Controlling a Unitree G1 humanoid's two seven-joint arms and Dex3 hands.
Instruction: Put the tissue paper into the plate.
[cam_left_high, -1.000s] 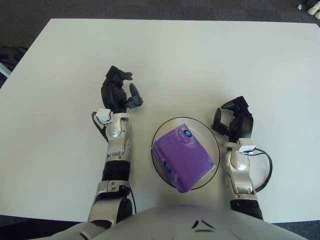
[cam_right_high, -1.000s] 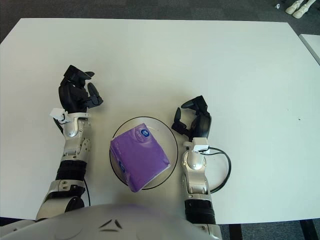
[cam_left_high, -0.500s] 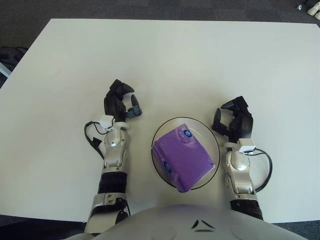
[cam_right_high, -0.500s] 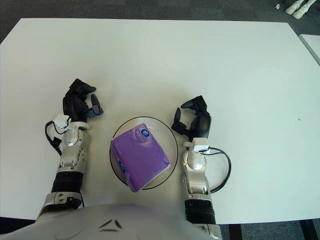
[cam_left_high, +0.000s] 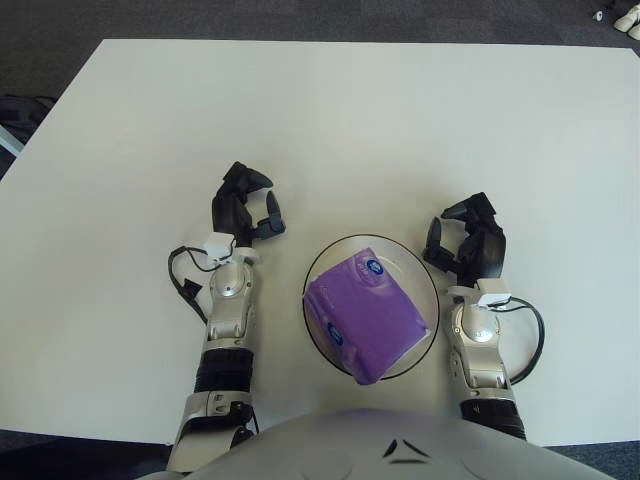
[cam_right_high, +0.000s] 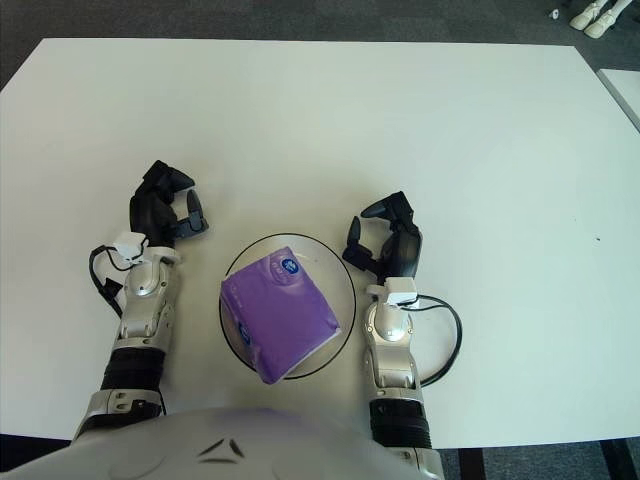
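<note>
The purple plastic-wrapped tissue pack (cam_left_high: 366, 315) lies in the round white plate (cam_left_high: 418, 275) at the white table's (cam_left_high: 350, 120) near edge. Left hand (cam_left_high: 243, 207) and right hand (cam_left_high: 467, 243) flank the plate, forearms pointing away, fingers loosely apart, empty.

It looks like an office or lab room: a large plain white table (cam_left_high: 400, 130) stands on dark grey carpet floor (cam_left_high: 300, 18), with a pair of pale shoes (cam_right_high: 592, 14) on the carpet at the far right corner beyond the table.
</note>
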